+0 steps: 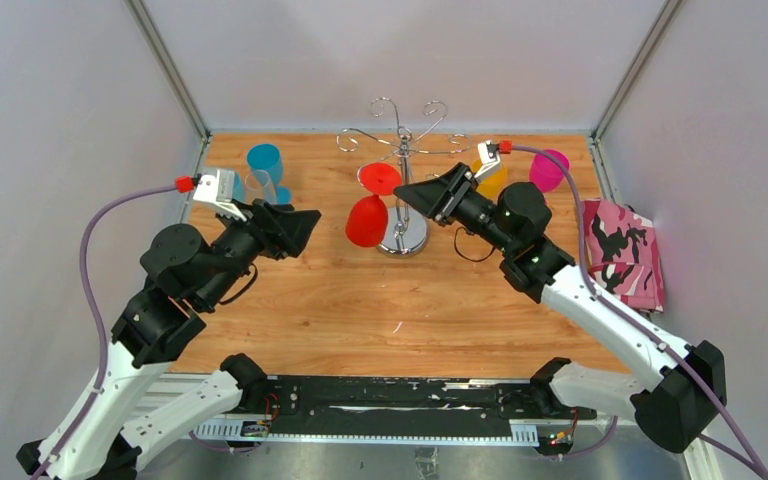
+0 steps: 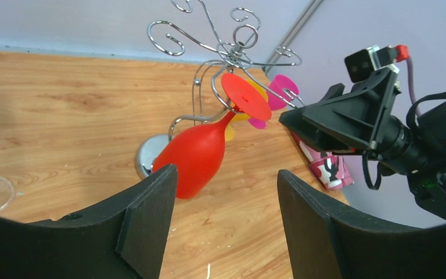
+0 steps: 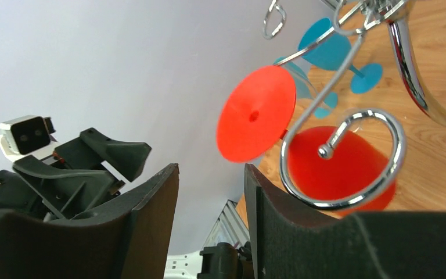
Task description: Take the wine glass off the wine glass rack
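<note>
A red wine glass (image 1: 367, 218) hangs upside down from a curled arm of the chrome wine glass rack (image 1: 401, 170) at the table's centre back. Its round foot (image 1: 381, 178) sits in the wire and its bowl points down to the left. My right gripper (image 1: 407, 192) is open, just right of the glass foot and beside the rack's pole. In the right wrist view the red foot (image 3: 256, 113) lies just ahead of the open fingers. My left gripper (image 1: 312, 222) is open and empty, a short way left of the bowl (image 2: 194, 158).
A blue glass (image 1: 265, 162) and a clear glass (image 1: 258, 186) stand at the back left. An orange glass (image 1: 492, 178) and a magenta glass (image 1: 549, 170) stand at the back right. A pink camouflage cloth (image 1: 623, 252) lies at the right edge.
</note>
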Robot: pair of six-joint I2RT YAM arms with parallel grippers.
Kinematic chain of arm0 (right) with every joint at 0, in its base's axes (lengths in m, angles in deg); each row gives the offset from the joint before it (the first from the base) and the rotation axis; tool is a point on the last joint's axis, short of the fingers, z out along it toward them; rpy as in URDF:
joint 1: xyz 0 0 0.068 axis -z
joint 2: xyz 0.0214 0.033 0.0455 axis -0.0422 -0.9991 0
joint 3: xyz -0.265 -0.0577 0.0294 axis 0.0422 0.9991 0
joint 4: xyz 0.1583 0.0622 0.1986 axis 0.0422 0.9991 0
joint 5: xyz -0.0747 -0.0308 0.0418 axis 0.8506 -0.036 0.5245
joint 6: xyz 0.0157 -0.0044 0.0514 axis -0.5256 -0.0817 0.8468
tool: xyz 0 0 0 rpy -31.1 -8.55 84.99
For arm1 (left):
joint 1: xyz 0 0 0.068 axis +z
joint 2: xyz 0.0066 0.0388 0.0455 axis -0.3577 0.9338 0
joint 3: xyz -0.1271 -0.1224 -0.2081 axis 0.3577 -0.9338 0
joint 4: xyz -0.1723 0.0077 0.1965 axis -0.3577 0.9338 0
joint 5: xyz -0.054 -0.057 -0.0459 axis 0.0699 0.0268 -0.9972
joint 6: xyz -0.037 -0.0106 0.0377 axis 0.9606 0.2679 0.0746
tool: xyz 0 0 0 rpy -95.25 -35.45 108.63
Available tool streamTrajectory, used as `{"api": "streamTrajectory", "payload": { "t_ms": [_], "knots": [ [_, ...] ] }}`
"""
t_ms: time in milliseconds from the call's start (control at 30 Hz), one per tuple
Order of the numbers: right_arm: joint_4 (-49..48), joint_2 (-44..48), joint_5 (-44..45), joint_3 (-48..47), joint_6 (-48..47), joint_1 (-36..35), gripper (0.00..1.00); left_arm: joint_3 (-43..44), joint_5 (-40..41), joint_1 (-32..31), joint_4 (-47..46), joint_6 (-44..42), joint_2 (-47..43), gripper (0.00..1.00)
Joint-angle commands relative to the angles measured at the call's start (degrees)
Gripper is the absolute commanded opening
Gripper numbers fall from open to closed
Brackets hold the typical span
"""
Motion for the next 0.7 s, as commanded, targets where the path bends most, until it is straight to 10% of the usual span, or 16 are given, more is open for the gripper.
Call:
{"api": "streamTrajectory", "payload": {
  "t_ms": [0, 667],
  "knots": [
    [0.3, -1.0, 2.7, -2.4, -1.1, -1.4, 0.5, -1.3, -0.3, -0.4, -1.6, 0.1, 0.1, 0.69],
    [5.0, -2.2, 7.3, -1.9, -1.8, -7.1, 0.51, -0.8, 0.5, -0.4, 0.3, -1.2, -1.8, 0.69]
  ]
}}
